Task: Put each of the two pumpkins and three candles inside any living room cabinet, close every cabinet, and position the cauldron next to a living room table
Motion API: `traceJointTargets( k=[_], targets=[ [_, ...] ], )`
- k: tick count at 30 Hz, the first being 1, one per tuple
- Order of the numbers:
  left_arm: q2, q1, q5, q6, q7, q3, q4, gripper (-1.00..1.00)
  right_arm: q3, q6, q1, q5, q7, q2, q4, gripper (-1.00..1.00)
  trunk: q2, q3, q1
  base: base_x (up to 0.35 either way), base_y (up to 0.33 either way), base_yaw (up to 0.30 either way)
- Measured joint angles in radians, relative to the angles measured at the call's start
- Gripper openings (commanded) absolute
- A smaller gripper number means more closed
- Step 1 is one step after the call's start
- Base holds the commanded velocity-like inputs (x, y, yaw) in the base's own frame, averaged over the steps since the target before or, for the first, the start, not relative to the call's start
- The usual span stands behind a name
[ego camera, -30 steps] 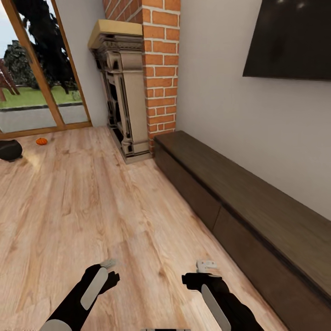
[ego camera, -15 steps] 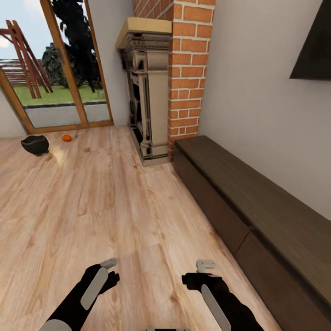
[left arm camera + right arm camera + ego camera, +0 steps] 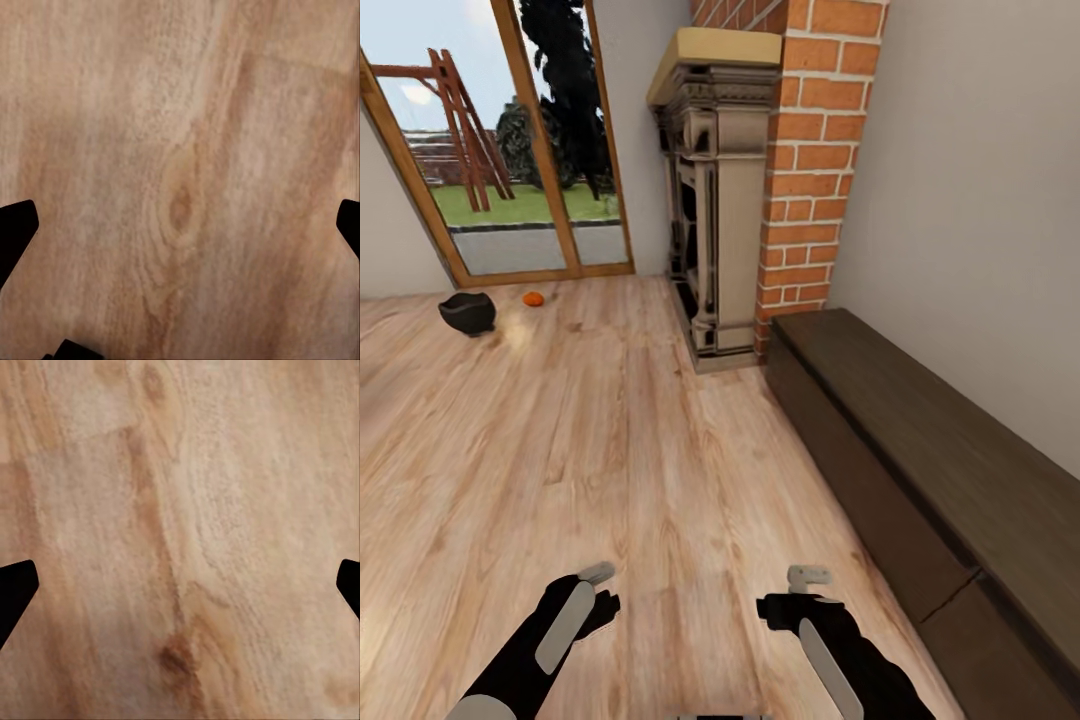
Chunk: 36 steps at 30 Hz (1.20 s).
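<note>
One small orange pumpkin (image 3: 533, 298) sits on the wood floor (image 3: 610, 450) far ahead of both grippers and off to their left, near the glass patio door (image 3: 520, 170). Just beside it, a little further left, stands the black cauldron (image 3: 467, 312), apart from the pumpkin and not next to any table. The long dark-brown cabinet (image 3: 920, 470) runs along the wall to the right of the right gripper (image 3: 807, 577), both drawers shut, nothing on its top. Beyond its far end stands a brick chimney with a carved fireplace (image 3: 725, 200). The left gripper (image 3: 596, 573) and the right gripper hang low over bare floorboards, each with its jaws spread wide and holding nothing. Judging from this, the task looks barely begun: this pumpkin is not yet stored, the cauldron is not yet placed, and the drawers would need opening first
</note>
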State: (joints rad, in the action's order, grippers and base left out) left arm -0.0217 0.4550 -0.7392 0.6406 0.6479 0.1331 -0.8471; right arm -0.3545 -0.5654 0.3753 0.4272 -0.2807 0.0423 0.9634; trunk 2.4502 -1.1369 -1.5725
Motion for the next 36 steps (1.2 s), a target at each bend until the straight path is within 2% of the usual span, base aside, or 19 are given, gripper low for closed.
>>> traceJointTargets(
  k=[23,36],
  targets=[
    [0.000,0.000,0.000,-0.001,0.000,0.000,0.000,1.00,-0.001,0.000,0.000,0.000,-0.003,0.003,-0.007,1.00,0.000,0.000,0.000,0.336,0.000,0.269],
    [0.001,0.000,-0.001,0.000,0.000,0.000,0.000,1.00,-0.001,0.000,0.000,0.000,-0.003,0.004,-0.014,1.00,0.000,0.000,-0.001,0.044,0.000,0.273]
  ],
)
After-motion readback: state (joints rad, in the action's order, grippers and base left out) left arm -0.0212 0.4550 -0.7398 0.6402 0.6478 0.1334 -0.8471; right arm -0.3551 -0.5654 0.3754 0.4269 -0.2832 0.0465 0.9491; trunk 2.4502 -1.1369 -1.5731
